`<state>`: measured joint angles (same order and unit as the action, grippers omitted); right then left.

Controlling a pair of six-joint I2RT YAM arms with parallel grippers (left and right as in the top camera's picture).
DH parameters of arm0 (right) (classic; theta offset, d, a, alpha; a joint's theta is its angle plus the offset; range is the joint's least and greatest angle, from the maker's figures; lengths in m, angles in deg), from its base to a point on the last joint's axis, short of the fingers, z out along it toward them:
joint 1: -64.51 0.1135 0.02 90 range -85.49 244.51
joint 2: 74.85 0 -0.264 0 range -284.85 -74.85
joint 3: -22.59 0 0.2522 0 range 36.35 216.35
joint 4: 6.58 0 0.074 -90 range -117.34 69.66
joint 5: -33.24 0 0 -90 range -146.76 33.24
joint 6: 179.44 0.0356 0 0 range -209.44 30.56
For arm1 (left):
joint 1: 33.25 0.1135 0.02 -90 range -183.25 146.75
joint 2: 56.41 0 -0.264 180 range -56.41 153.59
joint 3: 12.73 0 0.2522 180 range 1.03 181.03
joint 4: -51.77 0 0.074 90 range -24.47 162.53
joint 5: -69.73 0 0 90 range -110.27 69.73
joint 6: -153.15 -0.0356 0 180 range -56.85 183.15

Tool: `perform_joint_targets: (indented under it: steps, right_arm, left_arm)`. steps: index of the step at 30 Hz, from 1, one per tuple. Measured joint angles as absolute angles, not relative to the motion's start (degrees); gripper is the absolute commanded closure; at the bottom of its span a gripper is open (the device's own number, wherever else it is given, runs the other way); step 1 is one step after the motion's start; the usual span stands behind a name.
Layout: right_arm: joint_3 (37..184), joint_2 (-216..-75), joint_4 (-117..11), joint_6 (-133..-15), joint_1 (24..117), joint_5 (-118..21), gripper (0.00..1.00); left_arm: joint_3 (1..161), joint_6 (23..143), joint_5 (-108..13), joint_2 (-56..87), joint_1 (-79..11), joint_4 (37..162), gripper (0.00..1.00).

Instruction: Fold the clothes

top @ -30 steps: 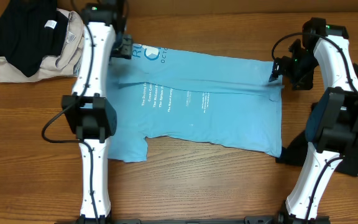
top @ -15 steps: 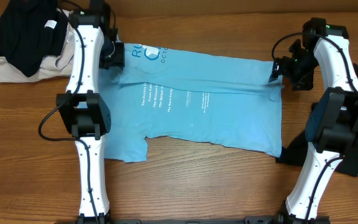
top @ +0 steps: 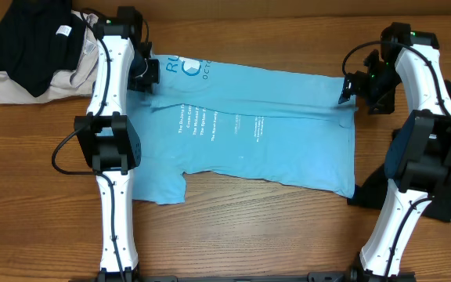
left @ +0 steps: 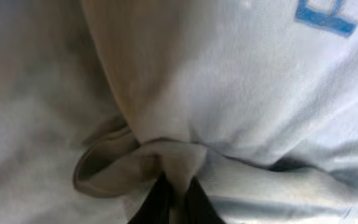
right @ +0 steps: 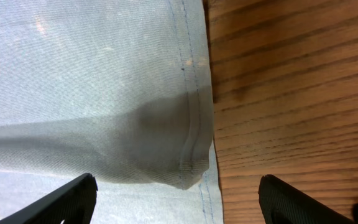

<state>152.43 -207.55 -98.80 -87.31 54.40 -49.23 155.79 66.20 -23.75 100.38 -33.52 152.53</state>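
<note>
The light blue T-shirt (top: 272, 141) lies spread flat across the table, with white lettering near its left half. My left gripper (top: 142, 74) is at the shirt's far left corner. In the left wrist view it (left: 176, 186) is shut on a pinched-up fold of the shirt's fabric (left: 166, 155). My right gripper (top: 348, 88) hovers over the shirt's far right hem. Its jaws (right: 179, 190) stand wide open on either side of a doubled-over hem corner (right: 191, 168), touching nothing. Black and beige clothes (top: 30, 47) are piled at the far left.
A dark garment (top: 449, 196) lies at the right edge beside the right arm's base. Bare wooden table (right: 291, 93) shows right of the hem and along the front (top: 249, 235). The left arm's links (top: 112, 149) stretch over the shirt's left sleeve.
My left gripper moved down and a little nearer at the shirt's far edge, then shut on a fold of it. The right gripper has stayed in place, open.
</note>
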Motion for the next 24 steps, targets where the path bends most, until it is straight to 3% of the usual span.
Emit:
perform_joint_targets:
  steps: [9, 13, 17, 24]
  right_arm:
    - [152.4, -207.6, -98.8, -87.3, 54.4, -49.3, 0.13]
    - [152.4, -207.6, -98.8, -87.3, 54.4, -49.3, 0.13]
    - [152.4, -207.6, -98.9, -87.3, 54.4, -49.3, 0.14]
    - [152.4, -207.4, -100.6, -87.3, 54.4, -48.6, 0.16]
  left_arm:
    - [159.1, 66.2, -23.4, 100.4, -32.2, 160.2, 0.93]
    - [161.7, 66.2, -22.4, 100.4, -30.9, 160.8, 0.70]
    - [161.9, 66.0, -21.1, 100.4, -29.8, 159.7, 0.37]
    - [162.9, 66.3, -21.0, 100.4, -28.8, 158.2, 0.11]
